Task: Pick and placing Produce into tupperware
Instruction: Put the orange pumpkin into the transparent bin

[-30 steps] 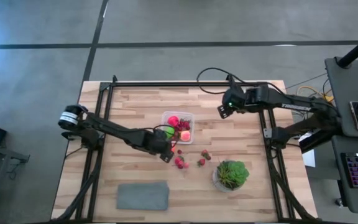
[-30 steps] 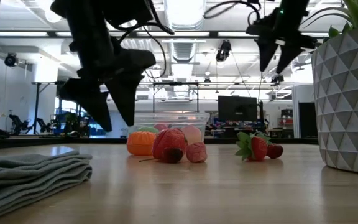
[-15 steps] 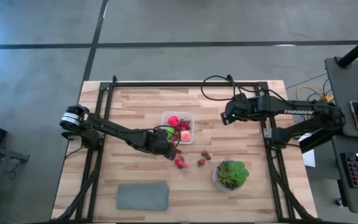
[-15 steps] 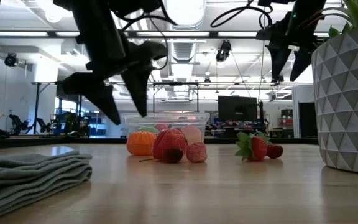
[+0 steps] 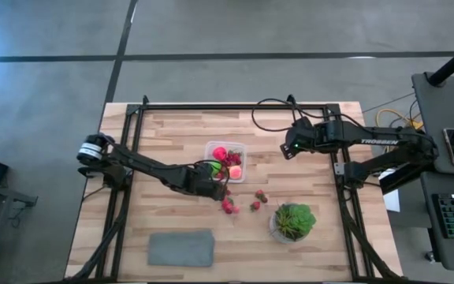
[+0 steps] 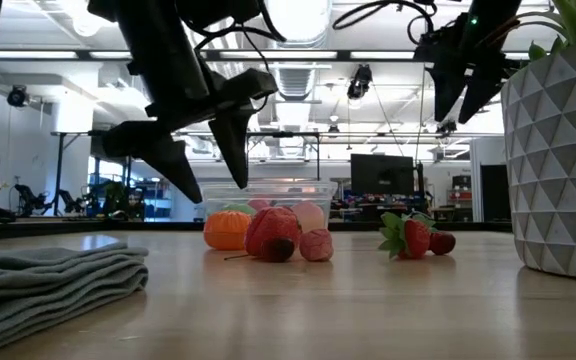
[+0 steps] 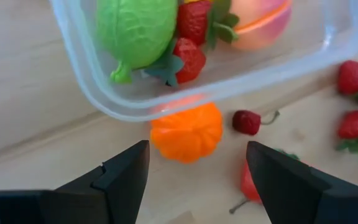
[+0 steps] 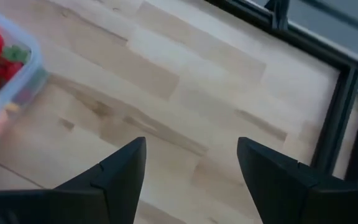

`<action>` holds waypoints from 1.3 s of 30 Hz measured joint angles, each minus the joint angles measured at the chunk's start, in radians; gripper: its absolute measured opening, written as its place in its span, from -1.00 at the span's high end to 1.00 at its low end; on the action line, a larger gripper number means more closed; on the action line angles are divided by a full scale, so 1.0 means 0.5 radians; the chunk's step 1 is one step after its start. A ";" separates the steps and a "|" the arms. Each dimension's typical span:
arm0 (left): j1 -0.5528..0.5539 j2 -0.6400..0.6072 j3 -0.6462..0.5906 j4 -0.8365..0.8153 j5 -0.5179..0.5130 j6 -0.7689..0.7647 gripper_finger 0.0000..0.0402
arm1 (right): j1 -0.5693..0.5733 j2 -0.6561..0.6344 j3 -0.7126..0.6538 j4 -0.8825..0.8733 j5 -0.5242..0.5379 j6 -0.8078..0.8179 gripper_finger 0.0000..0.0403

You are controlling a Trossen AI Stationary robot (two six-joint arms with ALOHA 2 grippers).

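Pale wood planks made up the surface [image 5: 172,134], filling the middle of the high view, with a folded grey mat [image 5: 180,248] at lower left and a leafy plant in a faceted white pot [image 5: 292,222] at lower right. Near the centre sat the clear tupperware [image 5: 225,162], already holding a lime-green piece [image 7: 135,26], strawberries and a pink-peach piece [image 7: 258,18]. Just outside its nearer wall, toward the bottom of the frame, lay an orange fruit [image 7: 186,132], with a few strawberries [image 5: 256,199] and other red pieces scattered beyond it toward the plant.

The left claw [image 5: 211,187] hovered above that orange fruit with its fingers spread wide and nothing between them. The right claw [image 5: 288,147], also wide and empty, waited well apart at the upper right of the box.

The step in hand looked like reaching for the orange fruit; next the left claw would need to descend, straddle it beside the box wall, and close.
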 joint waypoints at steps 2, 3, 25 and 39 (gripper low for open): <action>0.001 0.018 -0.002 -0.003 -0.006 -0.063 -0.26 | 0.000 0.001 -0.002 0.001 0.019 -0.107 -0.22; 0.000 0.038 -0.002 0.001 -0.005 -0.099 -0.26 | 0.000 0.001 -0.006 0.000 0.033 -0.155 -0.22; -0.004 0.198 -0.004 0.125 0.080 -0.363 -0.26 | -0.013 0.001 -0.022 0.030 0.203 -0.440 -0.19; 0.027 0.198 -0.004 0.208 -0.052 -0.216 -0.26 | -0.024 0.001 -0.022 0.049 0.193 -0.440 -0.20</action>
